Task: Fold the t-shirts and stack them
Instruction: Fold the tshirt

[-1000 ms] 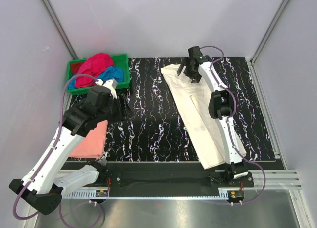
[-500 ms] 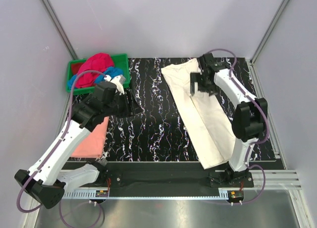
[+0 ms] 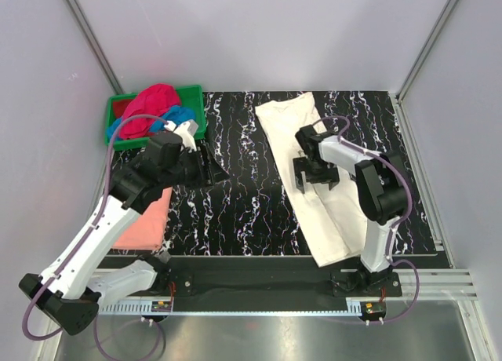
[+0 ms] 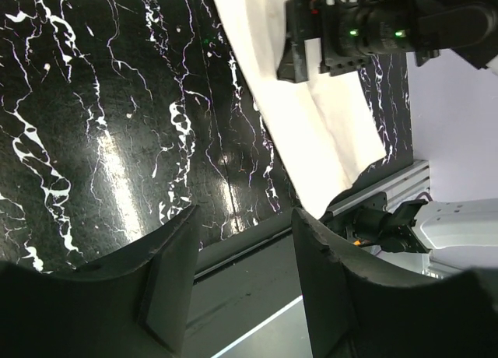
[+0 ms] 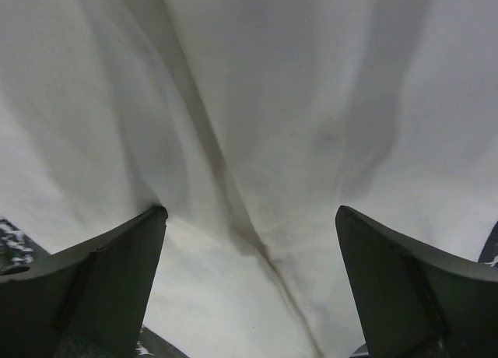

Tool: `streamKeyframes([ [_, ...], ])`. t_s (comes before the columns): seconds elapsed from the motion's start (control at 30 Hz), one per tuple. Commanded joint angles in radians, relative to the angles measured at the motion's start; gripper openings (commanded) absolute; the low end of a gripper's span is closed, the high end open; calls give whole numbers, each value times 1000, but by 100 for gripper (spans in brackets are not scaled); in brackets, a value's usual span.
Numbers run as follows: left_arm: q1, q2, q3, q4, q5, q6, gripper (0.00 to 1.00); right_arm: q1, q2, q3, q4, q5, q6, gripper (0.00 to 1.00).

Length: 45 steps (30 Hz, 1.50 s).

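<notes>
1. The cream t-shirt (image 3: pixel 284 119) lies on the right half of the black marbled surface (image 3: pixel 243 192). It is folded into a long strip that runs on a slant from the far middle toward the near right edge.
2. The right pincer (image 3: pixel 315 180) is down on the middle of that strip, pointing down at the cloth. Its fingers (image 5: pixel 101 280) stand as wide apart as they go. In the right wrist view only creased cream cloth shows between them, and nothing is gripped. Whether the tips touch the cloth cannot be told.
3. The left pincer (image 3: pixel 210 166) is over bare surface left of centre, well apart from the cream strip. It is about half open with nothing between its fingers.
4. The salmon-pink t-shirt (image 3: pixel 145 220) lies flat at the near left of the surface, partly under the left arm.
5. The green crate (image 3: pixel 201 114) sits at the far left corner. A magenta-red t-shirt (image 3: pixel 150 100) is heaped in it, with a blue t-shirt (image 3: pixel 179 114) bunched beside and below it.
</notes>
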Motion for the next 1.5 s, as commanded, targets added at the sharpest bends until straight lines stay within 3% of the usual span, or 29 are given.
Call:
streamKeyframes([
  [0.0, -3, -44, -12, 13, 1, -14, 55, 93, 135, 65, 27, 70, 154, 100],
  [0.27, -3, -93, -41, -36, -28, -17, 55, 211, 234, 259, 27, -160, 464, 100],
  [0.43, -3, -87, -61, -39, -2, -11, 55, 229, 197, 269, 41, -248, 520, 100],
  [0.67, -3, -31, -56, 4, 52, -2, 55, 199, 137, 247, -28, -98, 354, 100],
  [0.87, -5, -11, -55, 25, 75, 0, 55, 199, 79, 386, -44, 56, 222, 100],
  [1.07, -5, -46, -78, 21, 83, 3, 54, 159, 353, 790, -162, 103, 147, 100],
  [1.13, -7, -61, -104, 24, 90, 1, 54, 143, 458, 917, -197, 111, 142, 95],
  [1.2, -8, -79, -122, 18, 89, 1, 54, 123, 506, 967, -199, 125, 127, 85],
  [1.23, -8, -89, -145, 15, 89, 0, 54, 116, 531, 988, -168, 116, 115, 74],
  [1.47, -8, -129, -206, -10, 98, 10, 54, 88, 620, 1010, 2, 70, -23, 77],
])
